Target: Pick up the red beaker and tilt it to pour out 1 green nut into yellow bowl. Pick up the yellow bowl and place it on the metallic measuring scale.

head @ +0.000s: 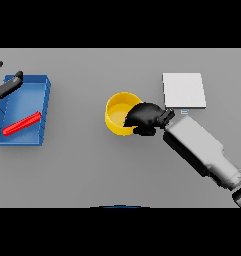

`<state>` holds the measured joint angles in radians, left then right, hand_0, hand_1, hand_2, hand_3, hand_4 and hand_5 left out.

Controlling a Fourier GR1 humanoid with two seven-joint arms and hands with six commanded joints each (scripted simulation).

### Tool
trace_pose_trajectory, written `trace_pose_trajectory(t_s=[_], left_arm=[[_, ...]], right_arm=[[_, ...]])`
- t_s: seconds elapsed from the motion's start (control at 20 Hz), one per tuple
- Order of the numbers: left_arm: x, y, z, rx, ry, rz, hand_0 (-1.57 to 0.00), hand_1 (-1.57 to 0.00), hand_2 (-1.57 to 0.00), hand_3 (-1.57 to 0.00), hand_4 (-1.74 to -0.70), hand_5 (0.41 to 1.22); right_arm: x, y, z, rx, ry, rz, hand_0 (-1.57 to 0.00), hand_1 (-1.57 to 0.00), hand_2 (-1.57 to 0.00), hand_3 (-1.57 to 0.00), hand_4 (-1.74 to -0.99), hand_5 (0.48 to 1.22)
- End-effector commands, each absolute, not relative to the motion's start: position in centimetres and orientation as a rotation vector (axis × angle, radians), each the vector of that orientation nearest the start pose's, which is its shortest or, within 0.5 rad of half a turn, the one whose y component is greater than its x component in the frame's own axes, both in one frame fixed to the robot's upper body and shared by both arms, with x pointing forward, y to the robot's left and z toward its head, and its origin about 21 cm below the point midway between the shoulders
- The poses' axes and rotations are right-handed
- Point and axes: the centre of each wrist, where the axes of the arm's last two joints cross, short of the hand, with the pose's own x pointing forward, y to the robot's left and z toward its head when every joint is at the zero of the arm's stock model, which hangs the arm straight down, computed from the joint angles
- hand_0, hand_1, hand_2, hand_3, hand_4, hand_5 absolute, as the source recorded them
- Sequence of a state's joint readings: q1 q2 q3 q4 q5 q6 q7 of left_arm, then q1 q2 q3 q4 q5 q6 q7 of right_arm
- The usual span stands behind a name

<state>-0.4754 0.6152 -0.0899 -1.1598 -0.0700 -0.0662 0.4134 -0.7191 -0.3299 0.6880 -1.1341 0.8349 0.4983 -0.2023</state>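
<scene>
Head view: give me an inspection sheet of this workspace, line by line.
Surface: grey table, flat.
Job's things: red beaker lying on its side in the blue tray; yellow bowl mid-table, no nut visible in it; metallic measuring scale to the bowl's right, nothing on it.
Clutter: nothing seen.
Robot hands: right robot hand curled on the bowl's right rim; left robot hand at the tray's far left corner, fingers loosely curled, holding nothing.
Cables: nothing seen.
Surroundings: nothing seen.

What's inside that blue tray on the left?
A red beaker lies on its side inside the blue tray. The left hand covers the tray's far corner, so anything beneath it is hidden.
</scene>
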Motion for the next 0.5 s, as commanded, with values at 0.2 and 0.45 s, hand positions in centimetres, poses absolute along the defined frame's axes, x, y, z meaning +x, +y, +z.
trace_pose_trajectory(t_s=[0.2, 0.45], left_arm=[[35.8, 35.1, 10.6, 0.592, -1.142, -0.489, 0.00, 0.00, 0.00, 0.00, -0.77, 0.705], [36.0, 34.9, 11.2, 0.562, -1.156, -0.468, 0.00, 0.00, 0.00, 0.00, -0.79, 0.702]], right_arm=[[36.0, -13.1, 9.0, -0.321, -1.225, 2.085, -1.55, -1.55, -1.48, -1.16, -1.734, 1.216], [34.9, -14.6, 11.1, -0.416, -1.221, 2.066, -1.56, -1.56, -1.47, -1.19, -1.739, 1.219]])
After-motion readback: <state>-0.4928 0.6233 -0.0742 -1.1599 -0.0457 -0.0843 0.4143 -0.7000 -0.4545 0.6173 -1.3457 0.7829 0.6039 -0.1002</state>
